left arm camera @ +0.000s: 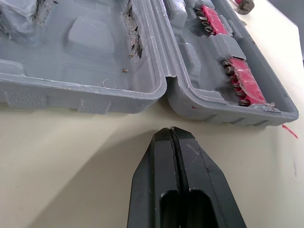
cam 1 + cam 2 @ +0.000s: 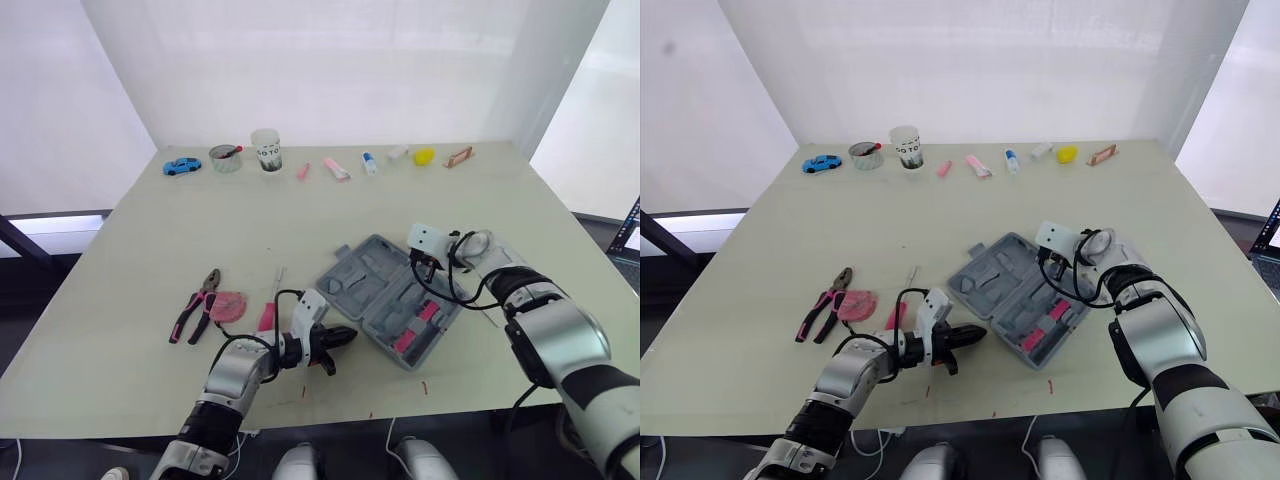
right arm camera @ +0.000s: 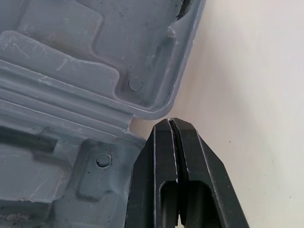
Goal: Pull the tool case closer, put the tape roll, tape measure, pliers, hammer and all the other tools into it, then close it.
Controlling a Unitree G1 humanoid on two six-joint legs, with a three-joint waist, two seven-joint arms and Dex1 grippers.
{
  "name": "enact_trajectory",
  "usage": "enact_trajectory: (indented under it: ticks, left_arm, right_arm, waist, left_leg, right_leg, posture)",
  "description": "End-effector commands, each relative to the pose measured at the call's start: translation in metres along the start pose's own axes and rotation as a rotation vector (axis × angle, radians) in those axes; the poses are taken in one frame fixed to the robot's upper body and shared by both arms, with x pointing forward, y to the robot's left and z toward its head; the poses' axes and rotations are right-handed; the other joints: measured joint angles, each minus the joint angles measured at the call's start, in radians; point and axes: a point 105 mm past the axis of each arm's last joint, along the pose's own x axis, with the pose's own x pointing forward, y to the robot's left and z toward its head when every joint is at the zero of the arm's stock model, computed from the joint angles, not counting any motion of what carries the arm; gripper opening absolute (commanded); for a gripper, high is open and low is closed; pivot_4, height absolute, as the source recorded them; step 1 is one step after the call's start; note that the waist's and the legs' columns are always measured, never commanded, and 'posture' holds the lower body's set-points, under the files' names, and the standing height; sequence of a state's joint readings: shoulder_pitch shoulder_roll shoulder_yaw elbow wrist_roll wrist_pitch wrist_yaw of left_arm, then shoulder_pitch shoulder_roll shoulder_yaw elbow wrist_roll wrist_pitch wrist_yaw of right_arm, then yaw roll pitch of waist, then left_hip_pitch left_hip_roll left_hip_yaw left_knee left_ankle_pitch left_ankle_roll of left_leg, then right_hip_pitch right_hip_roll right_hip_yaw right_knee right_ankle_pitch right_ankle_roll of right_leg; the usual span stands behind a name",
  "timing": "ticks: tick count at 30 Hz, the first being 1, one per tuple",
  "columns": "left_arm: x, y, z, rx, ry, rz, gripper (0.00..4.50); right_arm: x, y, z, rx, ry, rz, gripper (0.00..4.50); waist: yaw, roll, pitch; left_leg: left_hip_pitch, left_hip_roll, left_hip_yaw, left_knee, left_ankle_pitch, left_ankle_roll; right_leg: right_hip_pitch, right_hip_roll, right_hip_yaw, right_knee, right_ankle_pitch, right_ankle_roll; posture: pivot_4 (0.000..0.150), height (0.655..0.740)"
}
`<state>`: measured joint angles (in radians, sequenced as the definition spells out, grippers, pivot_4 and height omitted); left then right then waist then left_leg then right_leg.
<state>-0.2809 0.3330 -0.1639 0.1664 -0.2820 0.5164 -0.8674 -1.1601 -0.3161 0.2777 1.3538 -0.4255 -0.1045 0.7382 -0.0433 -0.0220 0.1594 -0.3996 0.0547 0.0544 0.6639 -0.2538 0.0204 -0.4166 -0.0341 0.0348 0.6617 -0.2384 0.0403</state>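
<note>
I am seeing the left gripper shut tight and empty, pointing just short of the open grey tool case at lower centre; the right gripper, likewise shut and empty, is sitting by its hinge end.

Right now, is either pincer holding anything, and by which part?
Nothing is held. The left pincer and the right pincer are both shut and empty, tips beside the rim of the open tool case.

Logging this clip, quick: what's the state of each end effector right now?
Left end effector: closed, holding nothing, tip beside the tool case.
Right end effector: closed, holding nothing, also beside the case.
</note>
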Motion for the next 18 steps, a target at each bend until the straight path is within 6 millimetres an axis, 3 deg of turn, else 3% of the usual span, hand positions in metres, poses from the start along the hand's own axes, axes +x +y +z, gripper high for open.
enact_trajectory:
  ticks: [1, 18]
  left_arm:
    - [-0.001, -0.002, 0.007, 0.003, -0.032, 0.001, 0.00]
    - [-0.004, -0.002, 0.009, -0.008, -0.055, 0.021, 0.00]
  right_arm:
    - [-0.003, -0.003, 0.008, -0.027, 0.008, 0.031, 0.02]
    - [-0.002, 0.015, -0.003, -0.051, 0.084, 0.172, 0.02]
  waist:
    - [0.000, 0.000, 0.000]
    - [0.000, 0.000, 0.000]
  left_leg:
    - [0.000, 0.000, 0.000, 0.000, 0.000, 0.000]
    - [0.000, 0.000, -0.001, 0.000, 0.000, 0.000]
  right_leg:
    - [0.000, 0.000, 0.000, 0.000, 0.000, 0.000]
    - [0.000, 0.000, -0.001, 0.000, 0.000, 0.000]
  posture:
    - [0.150, 0.7400]
    - [0.150, 0.7400]
